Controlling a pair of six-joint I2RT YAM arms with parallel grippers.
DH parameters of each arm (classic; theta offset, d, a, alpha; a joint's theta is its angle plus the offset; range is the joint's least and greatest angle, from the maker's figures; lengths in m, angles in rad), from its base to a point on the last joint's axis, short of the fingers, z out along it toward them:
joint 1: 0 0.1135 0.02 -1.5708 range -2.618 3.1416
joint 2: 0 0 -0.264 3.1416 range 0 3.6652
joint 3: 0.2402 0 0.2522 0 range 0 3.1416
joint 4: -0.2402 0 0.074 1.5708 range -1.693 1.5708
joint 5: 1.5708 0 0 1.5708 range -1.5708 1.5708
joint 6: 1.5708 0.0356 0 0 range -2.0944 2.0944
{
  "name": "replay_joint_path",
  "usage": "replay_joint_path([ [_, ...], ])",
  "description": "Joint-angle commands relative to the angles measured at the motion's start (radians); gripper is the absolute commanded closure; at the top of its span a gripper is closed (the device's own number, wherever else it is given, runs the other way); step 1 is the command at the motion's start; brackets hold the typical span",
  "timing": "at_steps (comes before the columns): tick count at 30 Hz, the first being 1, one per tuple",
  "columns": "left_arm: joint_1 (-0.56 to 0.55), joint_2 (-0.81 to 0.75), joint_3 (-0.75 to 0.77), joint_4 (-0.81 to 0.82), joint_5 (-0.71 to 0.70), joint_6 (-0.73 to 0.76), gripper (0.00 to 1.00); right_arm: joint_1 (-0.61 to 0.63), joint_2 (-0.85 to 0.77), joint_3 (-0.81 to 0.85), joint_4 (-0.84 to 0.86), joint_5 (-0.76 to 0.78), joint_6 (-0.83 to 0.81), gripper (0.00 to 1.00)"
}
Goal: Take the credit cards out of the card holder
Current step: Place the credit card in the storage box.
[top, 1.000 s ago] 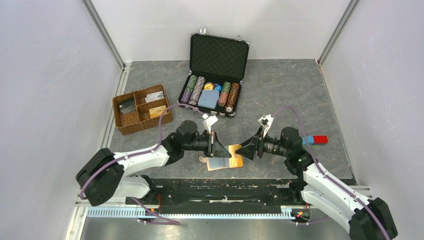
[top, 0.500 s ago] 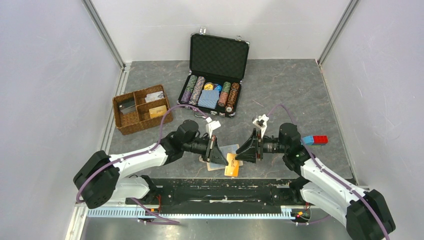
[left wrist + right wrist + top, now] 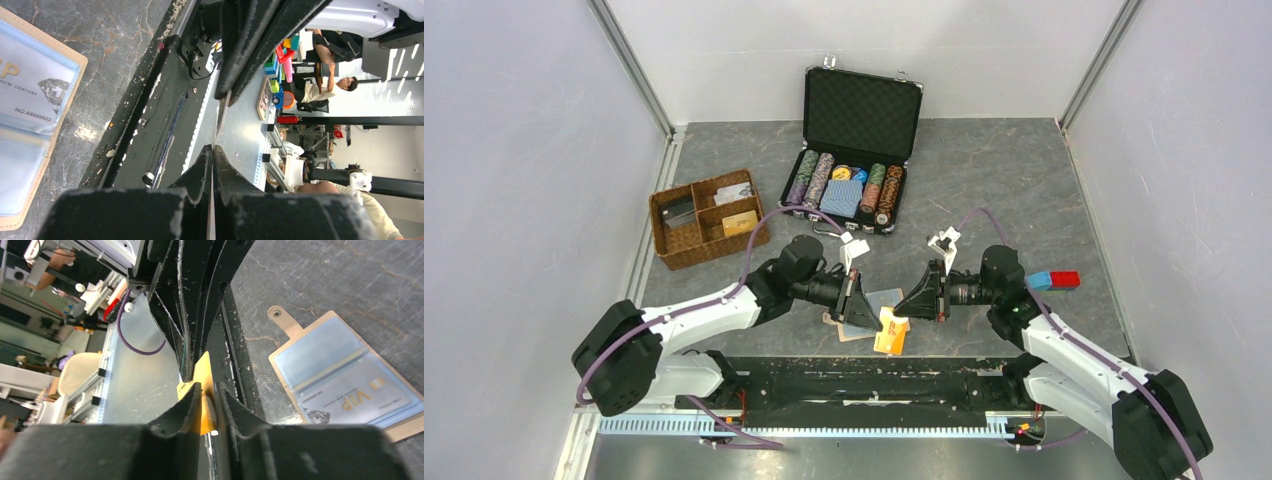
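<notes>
Orange card (image 3: 890, 335) pinched above table (image 3: 994, 180), at 5 o'clock of open holder (image 3: 848, 334); clamped from 9 o'clock by left gripper (image 3: 871, 318) and from 3 o'clock by right gripper (image 3: 903, 309), both closed on it. Long axis toward 6. VIP card (image 3: 350, 392) in holder pocket.

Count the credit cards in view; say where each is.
2 sure: orange card gripped by left gripper and right gripper; VIP card in the card holder's pocket. Flat pieces in the wicker tray may be more, too small to tell.
</notes>
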Motion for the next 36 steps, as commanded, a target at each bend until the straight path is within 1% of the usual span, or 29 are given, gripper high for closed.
replay_joint_path([
  [1, 0.001, 0.001, 0.07, -0.063, 0.002, 0.09, 0.95, 0.0, -0.027, -0.021, 0.149, -0.026, 0.084, 1.0],
  [3, 0.018, -0.01, 0.092, -0.119, -0.038, 0.108, 0.77, 0.0, -0.04, -0.021, 0.151, 0.022, 0.105, 1.0],
  [4, 0.037, -0.026, 0.092, -0.125, -0.062, 0.102, 0.66, 0.001, -0.05, -0.023, 0.167, 0.067, 0.141, 1.0],
  [5, 0.059, -0.046, 0.083, -0.114, -0.078, 0.083, 0.6, 0.0, -0.062, -0.032, 0.209, 0.104, 0.186, 1.0],
  [6, 0.087, -0.072, 0.066, -0.079, -0.092, 0.053, 0.56, 0.001, -0.07, -0.041, 0.245, 0.15, 0.241, 1.0],
  [9, 0.158, -0.134, 0.001, 0.073, -0.075, -0.033, 0.5, 0.0, -0.092, -0.045, 0.286, 0.29, 0.328, 1.0],
  [12, 0.174, -0.165, -0.005, 0.087, -0.103, -0.033, 0.42, 0.0, -0.084, -0.038, 0.315, 0.369, 0.381, 1.0],
  [14, 0.173, -0.176, -0.013, 0.116, -0.122, -0.038, 0.38, -0.001, -0.082, -0.054, 0.367, 0.432, 0.444, 1.0],
  [17, 0.174, -0.18, -0.046, 0.211, -0.166, -0.088, 0.35, 0.0, -0.081, -0.115, 0.511, 0.537, 0.566, 1.0],
  [20, 0.174, -0.174, -0.079, 0.309, -0.2, -0.146, 0.33, 0.0, -0.069, -0.155, 0.605, 0.615, 0.629, 1.0],
  [24, 0.172, -0.16, -0.117, 0.422, -0.258, -0.201, 0.29, 0.001, -0.064, -0.194, 0.676, 0.71, 0.683, 1.0],
  [28, 0.167, -0.118, -0.154, 0.575, -0.309, -0.273, 0.28, 0.0, -0.074, -0.244, 0.727, 0.809, 0.738, 1.0],
  [32, 0.139, -0.043, -0.165, 0.686, -0.379, -0.332, 0.32, 0.001, -0.093, -0.276, 0.725, 0.878, 0.752, 1.0],
  [36, 0.099, 0.043, -0.123, 0.786, -0.395, -0.362, 0.38, 0.0, -0.108, -0.305, 0.721, 0.923, 0.776, 1.0],
])
